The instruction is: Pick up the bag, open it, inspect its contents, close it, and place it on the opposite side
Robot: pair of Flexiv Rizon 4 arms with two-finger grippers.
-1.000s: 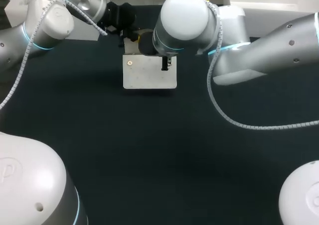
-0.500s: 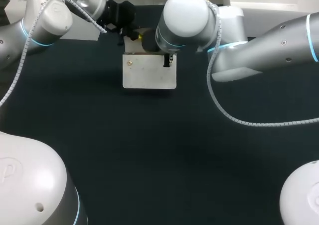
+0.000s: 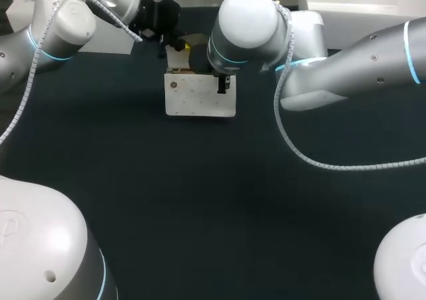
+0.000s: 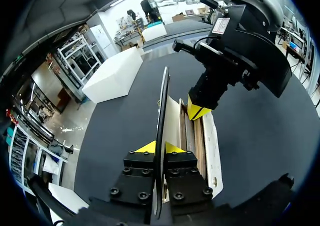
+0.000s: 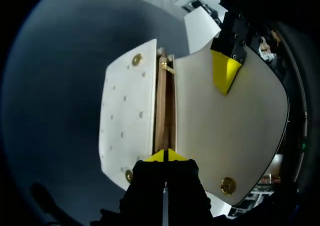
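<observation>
jaws on the left arm are pinched narrow on the bag's opened flap; the right arm's jaws, equally narrow, nip the rim at one end of the open mouth. the white bag sits at the tabletop's far middle, between both arms. the mouth's long axis runs straight ahead from the right jaws, flap beside it, so closing likely falls to the left arm.

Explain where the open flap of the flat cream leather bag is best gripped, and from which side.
Grip the flat cream leather bag's open flap at its free rim, coming edge-on from the bag's left side. The flap stands raised and thin, so a tool can pinch both faces there; the left tool is shut on it that way.
</observation>
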